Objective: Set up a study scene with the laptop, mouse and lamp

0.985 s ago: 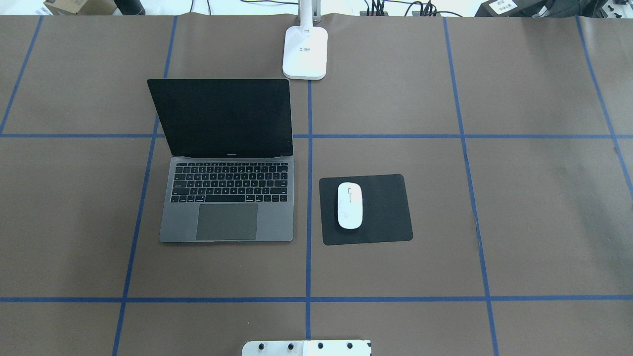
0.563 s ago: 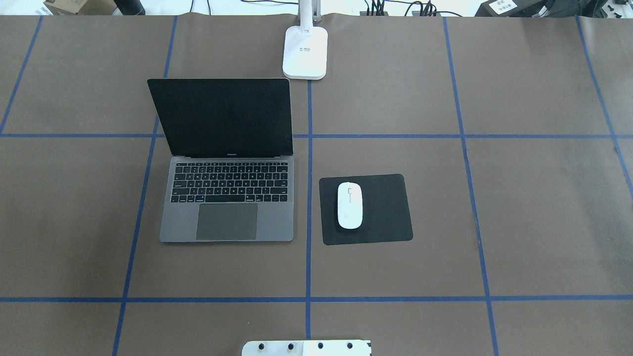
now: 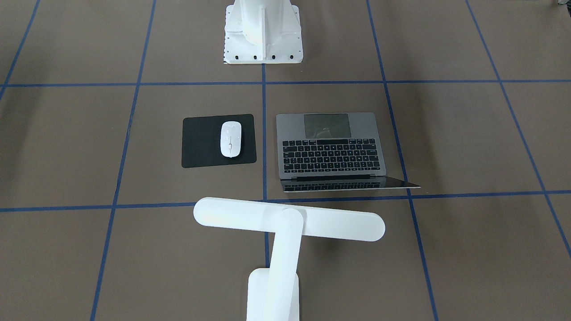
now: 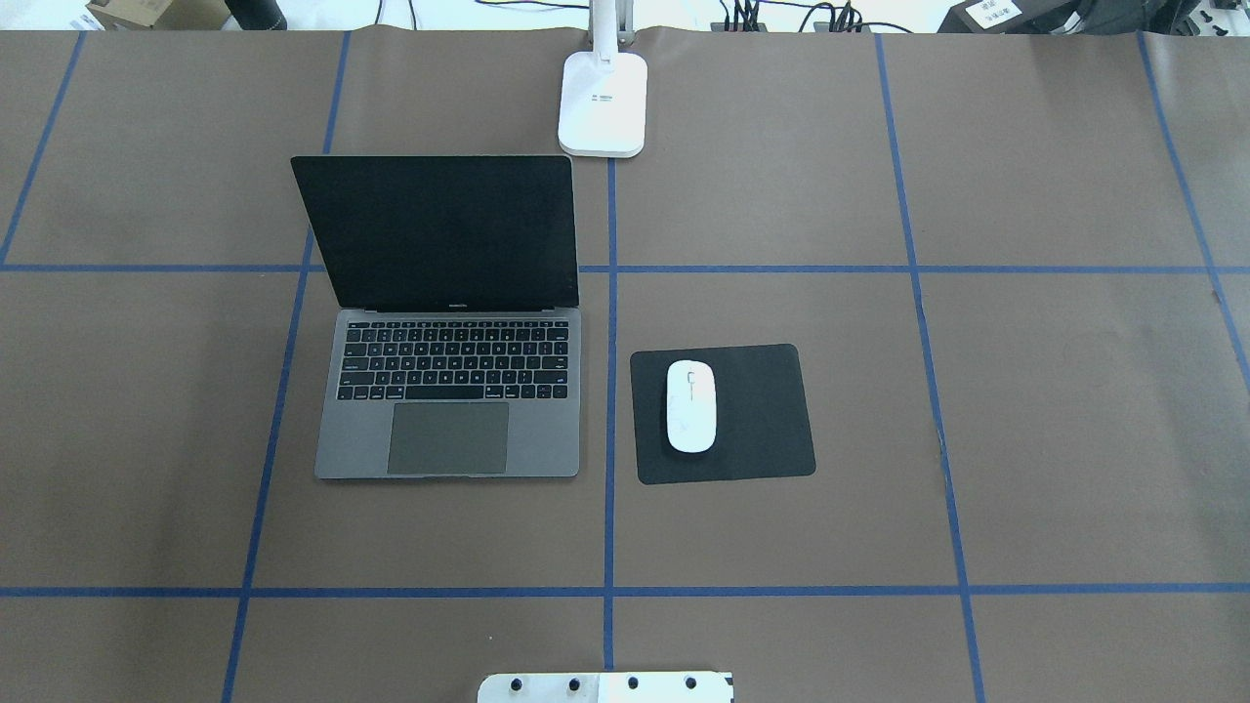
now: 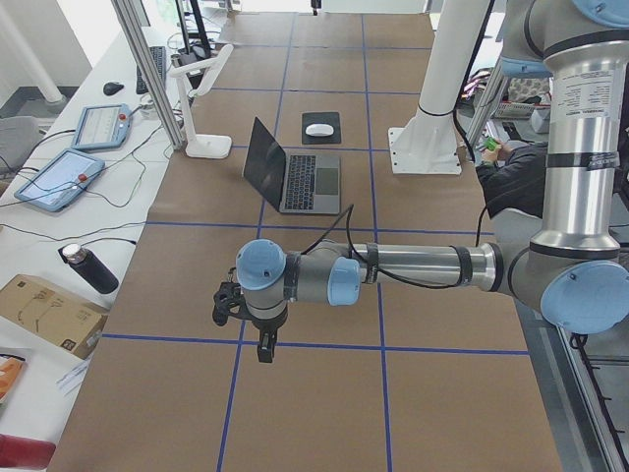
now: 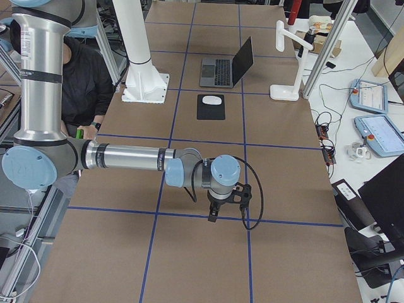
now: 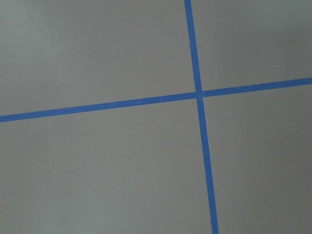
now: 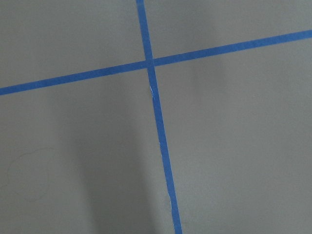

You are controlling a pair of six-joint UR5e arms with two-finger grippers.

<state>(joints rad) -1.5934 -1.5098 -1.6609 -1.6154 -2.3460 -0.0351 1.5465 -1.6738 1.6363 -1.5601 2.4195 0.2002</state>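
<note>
Nothing on the table moved vs 1 s ago. Slim grey metal laptop (image 4: 447, 391) open, ctr-left. Glossy white oval mouse (image 4: 690, 405) sat on flat black mousepad (image 4: 762, 410) beside it. Matte white T-shaped lamp (image 3: 285, 223) behind. Setup judged complete; no further grasp called for. Both left gripper (image 5: 263, 344) and right gripper (image 6: 213, 214) well apart from it; open/closed can't be told.

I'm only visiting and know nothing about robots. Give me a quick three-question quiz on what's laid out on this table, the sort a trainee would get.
1. True or false: the mouse lies on the black mousepad.
2. Pick one. The laptop is: A) shut; B) open with a dark screen; C) open with a lit screen.
3. Fill the blank: from the robot's own side, the laptop lies to the ____ of the mouse.

Key: 1 true; 2 B; 3 left.
</note>
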